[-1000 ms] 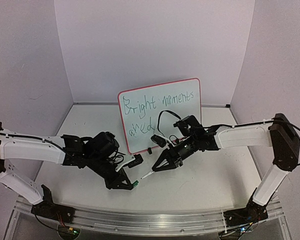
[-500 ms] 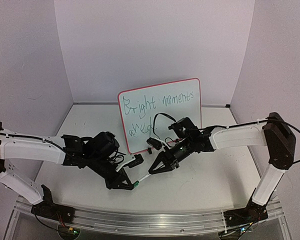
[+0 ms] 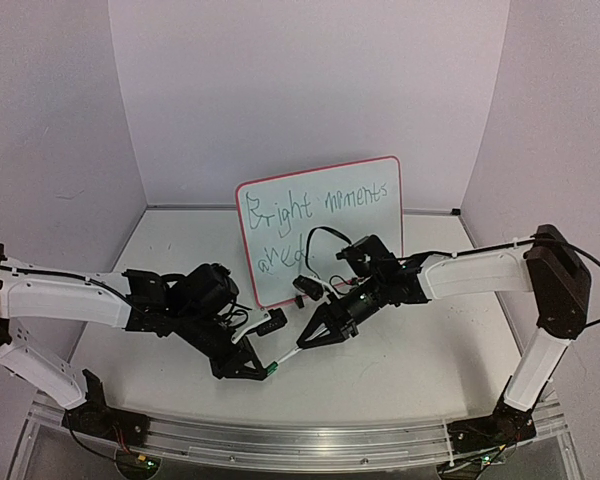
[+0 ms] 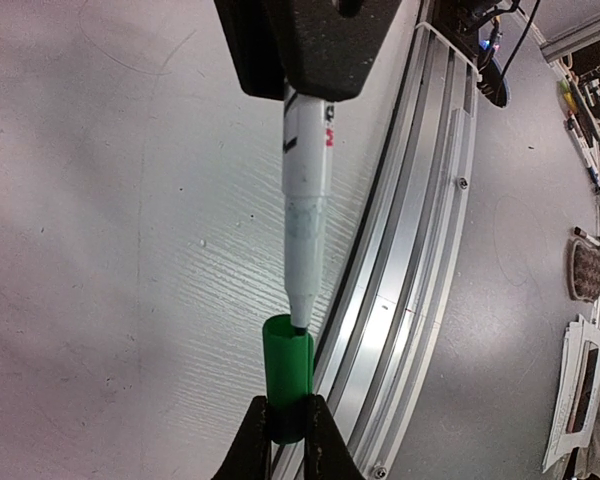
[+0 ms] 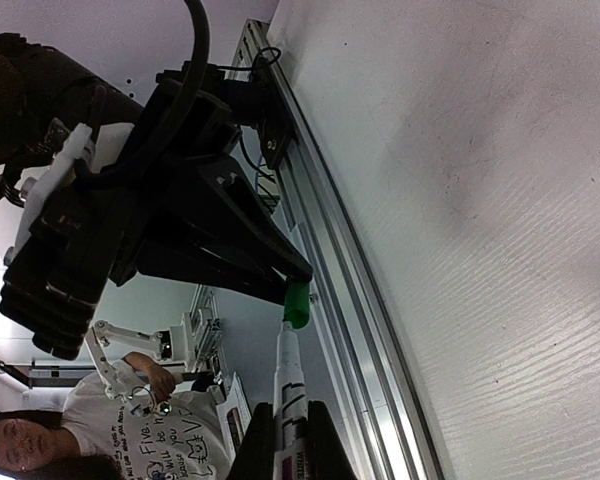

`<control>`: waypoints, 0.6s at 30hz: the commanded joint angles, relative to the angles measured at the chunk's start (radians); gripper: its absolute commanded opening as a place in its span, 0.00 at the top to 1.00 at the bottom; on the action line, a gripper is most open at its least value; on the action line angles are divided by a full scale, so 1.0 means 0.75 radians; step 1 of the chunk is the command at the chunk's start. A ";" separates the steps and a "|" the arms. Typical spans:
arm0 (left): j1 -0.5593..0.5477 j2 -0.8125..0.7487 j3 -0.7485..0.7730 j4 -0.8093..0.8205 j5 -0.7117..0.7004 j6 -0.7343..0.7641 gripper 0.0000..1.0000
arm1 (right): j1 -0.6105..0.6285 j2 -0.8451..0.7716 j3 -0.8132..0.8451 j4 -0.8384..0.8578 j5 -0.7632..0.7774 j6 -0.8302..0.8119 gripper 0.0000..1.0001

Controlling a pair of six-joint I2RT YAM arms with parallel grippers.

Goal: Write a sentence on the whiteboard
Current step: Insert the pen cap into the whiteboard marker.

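— Lining up a cap, by the look of it. Nearest us, the left gripper [image 4: 288,420] is pinched tight on a short green plastic cap [image 4: 288,375], its mouth facing the other arm.

— And the right gripper [image 5: 283,425]?

— Clamped on the barrel of a slim white marker pen [image 4: 305,190]. The nib sits right at the cap's mouth, barely inside if at all.

— So what makes the push go well?

— Keeping pen and cap on one line, I'd say. From the left wrist the pen seems to lean a touch off the cap's axis. Pushed crooked, the nib could scrape the rim or lever the cap out of those fingers. Better to straighten first, then press slowly along the barrel while the left arm braces.

— Where is all this happening?

— Over the pale table [image 3: 410,350], between the two arms, just past the aluminium rail [image 3: 280,440] at the front edge.

— And the board?

— Farther back: the glossy whiteboard [image 3: 270,288] with the thin red-pink rim stands propped upright near the rear wall, behind the right wrist. Green handwriting runs along the top, with a second line begun.
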State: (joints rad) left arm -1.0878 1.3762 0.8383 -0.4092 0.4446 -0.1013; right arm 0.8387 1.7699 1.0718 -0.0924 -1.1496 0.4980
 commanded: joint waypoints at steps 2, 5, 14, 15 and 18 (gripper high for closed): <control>-0.006 -0.018 0.046 0.047 0.019 0.016 1.00 | 0.014 0.015 0.044 0.041 0.008 -0.018 1.00; -0.005 -0.024 0.032 0.047 0.020 0.011 1.00 | 0.014 0.006 0.043 0.044 0.014 -0.016 1.00; -0.006 -0.046 0.003 0.055 0.013 -0.001 1.00 | 0.005 -0.025 0.035 0.045 0.019 -0.006 1.00; -0.006 -0.047 0.003 0.055 0.011 -0.002 1.00 | 0.005 -0.024 0.033 0.045 0.019 -0.006 1.00; -0.006 -0.056 -0.003 0.053 0.005 -0.008 1.00 | 0.005 -0.031 0.022 0.045 0.022 -0.005 1.00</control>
State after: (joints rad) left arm -1.0878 1.3720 0.8375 -0.4039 0.4439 -0.1036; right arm 0.8387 1.7702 1.0718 -0.0902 -1.1416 0.4984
